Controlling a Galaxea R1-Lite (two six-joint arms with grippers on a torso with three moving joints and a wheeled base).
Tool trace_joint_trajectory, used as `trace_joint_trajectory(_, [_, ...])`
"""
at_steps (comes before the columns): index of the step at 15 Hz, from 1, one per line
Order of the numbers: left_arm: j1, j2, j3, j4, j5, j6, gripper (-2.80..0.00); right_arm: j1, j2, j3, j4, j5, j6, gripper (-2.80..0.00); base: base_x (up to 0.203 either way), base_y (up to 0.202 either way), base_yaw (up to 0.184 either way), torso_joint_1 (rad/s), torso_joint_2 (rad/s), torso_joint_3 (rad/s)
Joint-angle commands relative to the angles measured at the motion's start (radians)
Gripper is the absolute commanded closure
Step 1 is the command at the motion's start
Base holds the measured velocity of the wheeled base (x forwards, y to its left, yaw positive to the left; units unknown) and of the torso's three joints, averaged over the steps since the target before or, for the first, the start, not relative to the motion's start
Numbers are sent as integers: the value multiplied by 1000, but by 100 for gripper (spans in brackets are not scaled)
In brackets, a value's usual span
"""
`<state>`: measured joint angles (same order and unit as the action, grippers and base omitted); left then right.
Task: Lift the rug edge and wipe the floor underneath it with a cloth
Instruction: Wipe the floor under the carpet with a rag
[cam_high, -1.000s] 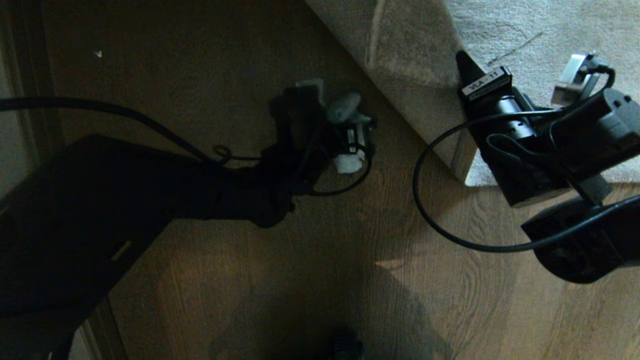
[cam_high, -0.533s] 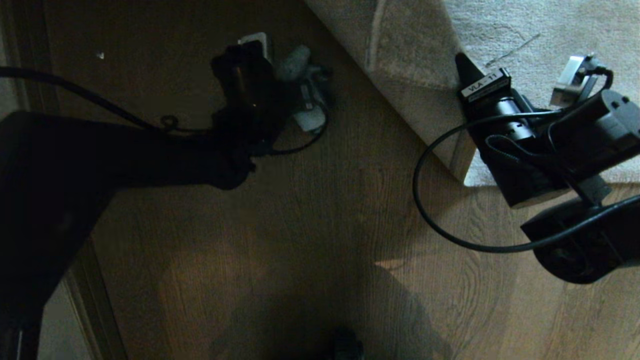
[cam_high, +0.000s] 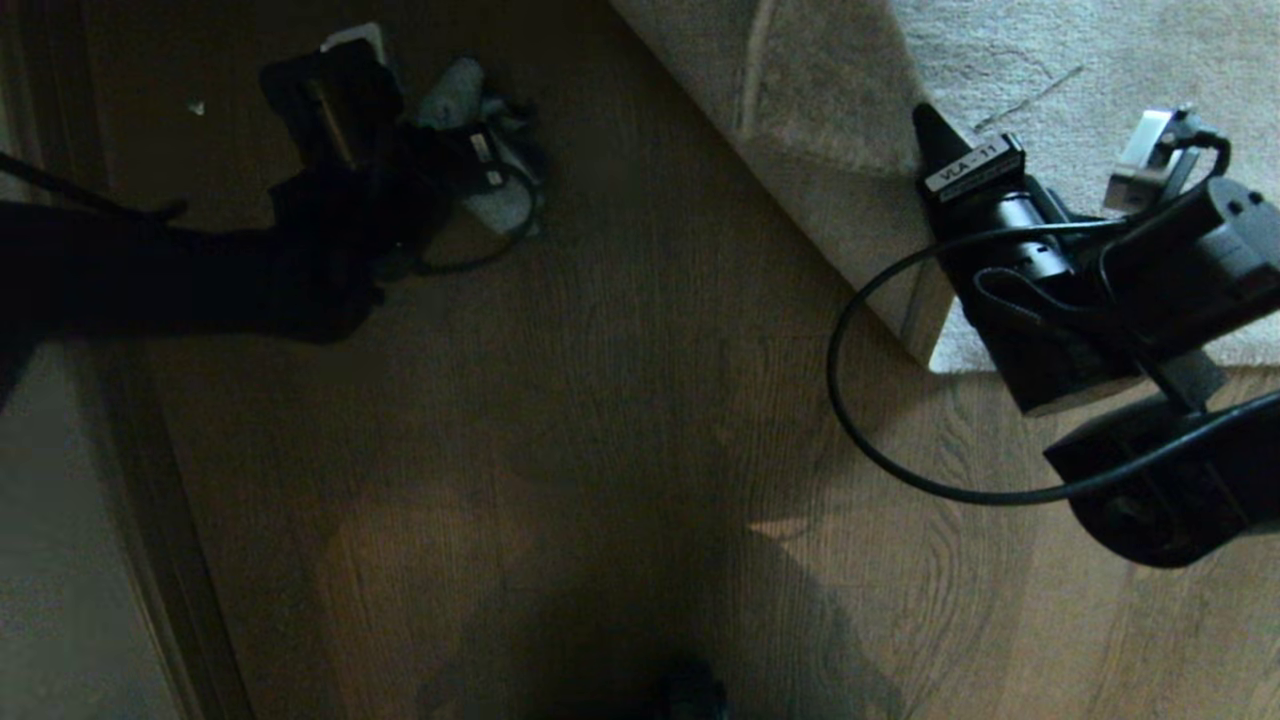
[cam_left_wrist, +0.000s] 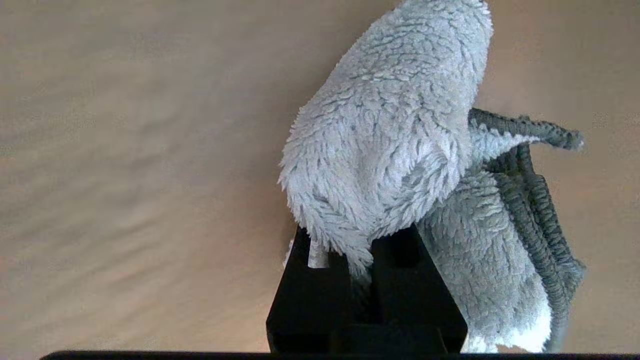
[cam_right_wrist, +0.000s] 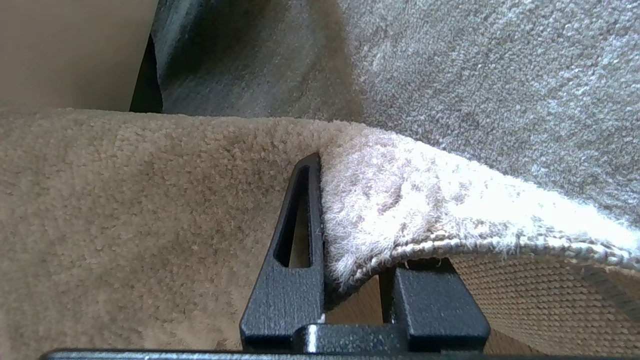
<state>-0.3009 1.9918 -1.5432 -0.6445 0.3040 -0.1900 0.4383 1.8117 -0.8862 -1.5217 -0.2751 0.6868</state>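
Observation:
My left gripper (cam_high: 478, 150) is at the far left over the brown wood floor (cam_high: 650, 400), shut on the fuzzy pale grey cloth (cam_high: 500, 205). In the left wrist view the cloth (cam_left_wrist: 385, 150) bulges out past the left gripper (cam_left_wrist: 357, 250), and its ribbed hem hangs to one side. My right gripper (cam_high: 930, 135) is shut on the rug edge (cam_high: 830, 200) and holds it folded back, with the corner (cam_high: 935, 340) raised off the floor. The right wrist view shows the right gripper (cam_right_wrist: 360, 225) pinching the rug edge (cam_right_wrist: 450, 215), with the woven backing (cam_right_wrist: 540, 295) facing up beside it.
A pale wall or door frame (cam_high: 60, 560) runs along the left. A black cable (cam_high: 850, 400) loops from the right arm over the floor. A small white speck (cam_high: 197, 106) lies at the far left. A dark object (cam_high: 690, 695) sits at the near edge.
My left arm has swept the cloth leftward and farther away across the floor. The right gripper and the lifted rug edge have stayed still.

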Motion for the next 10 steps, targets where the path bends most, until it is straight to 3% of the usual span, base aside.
trace_joint_trajectory(1, [27, -117, 124, -10, -8, -6, 0, 0, -5, 8, -48, -1, 2, 0, 0, 0, 0, 0, 0, 0])
trace_joint_trajectory(6, [19, -346, 582, -37, -10, -16, 0, 2, -16, 7, -48, -1, 2, 0, 0, 0, 0, 0, 0, 0])
trace_joint_trajectory(10, [-108, -540, 966, -41, -10, -16, 0, 3, -26, 12, -48, -1, -1, 0, 0, 0, 0, 0, 0, 0])
